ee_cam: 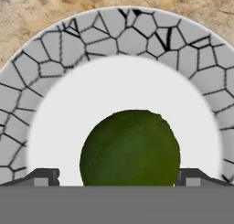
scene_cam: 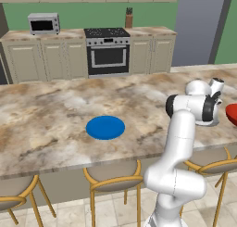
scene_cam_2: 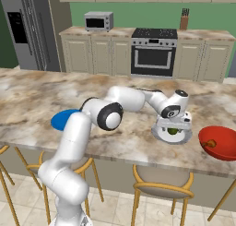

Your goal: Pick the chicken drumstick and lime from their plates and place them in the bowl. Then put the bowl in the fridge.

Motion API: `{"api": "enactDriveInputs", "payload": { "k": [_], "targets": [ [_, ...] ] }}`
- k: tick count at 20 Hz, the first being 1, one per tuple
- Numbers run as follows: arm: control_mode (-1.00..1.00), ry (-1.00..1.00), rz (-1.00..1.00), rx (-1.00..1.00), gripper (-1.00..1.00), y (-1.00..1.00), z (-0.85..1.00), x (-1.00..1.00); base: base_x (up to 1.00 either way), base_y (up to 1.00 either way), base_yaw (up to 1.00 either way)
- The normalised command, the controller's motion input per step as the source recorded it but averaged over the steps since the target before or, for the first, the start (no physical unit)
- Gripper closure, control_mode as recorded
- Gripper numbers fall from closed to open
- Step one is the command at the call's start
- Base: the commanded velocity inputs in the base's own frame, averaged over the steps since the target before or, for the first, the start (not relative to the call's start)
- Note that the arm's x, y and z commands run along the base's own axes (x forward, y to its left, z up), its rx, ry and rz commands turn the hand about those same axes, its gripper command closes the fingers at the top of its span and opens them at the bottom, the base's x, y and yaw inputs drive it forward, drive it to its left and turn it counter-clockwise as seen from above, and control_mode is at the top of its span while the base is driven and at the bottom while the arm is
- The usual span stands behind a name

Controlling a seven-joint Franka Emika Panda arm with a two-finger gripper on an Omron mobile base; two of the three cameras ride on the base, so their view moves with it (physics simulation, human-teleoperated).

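Your gripper (ee_cam: 117,177), jaws spread wide, straddles the lime (ee_cam: 130,147) on the white plate (ee_cam: 123,81) near the counter's (scene_cam_2: 46,105) front edge.

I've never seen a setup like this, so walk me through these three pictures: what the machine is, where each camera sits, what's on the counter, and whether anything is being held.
The machine is a white robot arm in a rendered kitchen, standing at a marble island counter. Two pictures come from cameras on its base, behind it to the left and right. The third looks out from the hand itself, straight down.

On the counter lie an empty blue plate, a white plate with a cracked grey rim carrying the lime, and a red bowl that already holds a brownish piece, probably the chicken drumstick.

The tool is lowered over the lime, its two fingertips spread wide on either side. Nothing is held yet; it looks ready to close on the lime. The fridge stands at the back.
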Motion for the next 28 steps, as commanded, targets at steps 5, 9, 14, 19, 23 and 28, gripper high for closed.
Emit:
{"api": "enactDriveInputs", "payload": {
  "k": [5,9,14,19,23,28],
  "targets": [
    [-1.00,0.00,0.00,0.00,-1.00,0.00,-0.04,0.16,0.00,0.00,0.00],
    [-1.00,0.00,0.00,0.00,1.00,0.00,-0.04,0.05,0.00,0.00,0.00],
    [-1.00,0.00,0.00,0.00,1.00,-0.01,-0.04,0.00,0.00,0.00,0.00],
    [-1.00,0.00,0.00,0.00,1.00,-0.10,-0.02,-0.08,0.00,0.00,0.00],
    [-1.00,-0.01,0.00,0.00,1.00,-0.12,0.37,-0.20,0.00,0.00,0.00],
    [-1.00,-0.04,-0.08,0.00,1.00,-0.19,0.61,-0.27,0.00,0.00,0.00]
  ]
}}
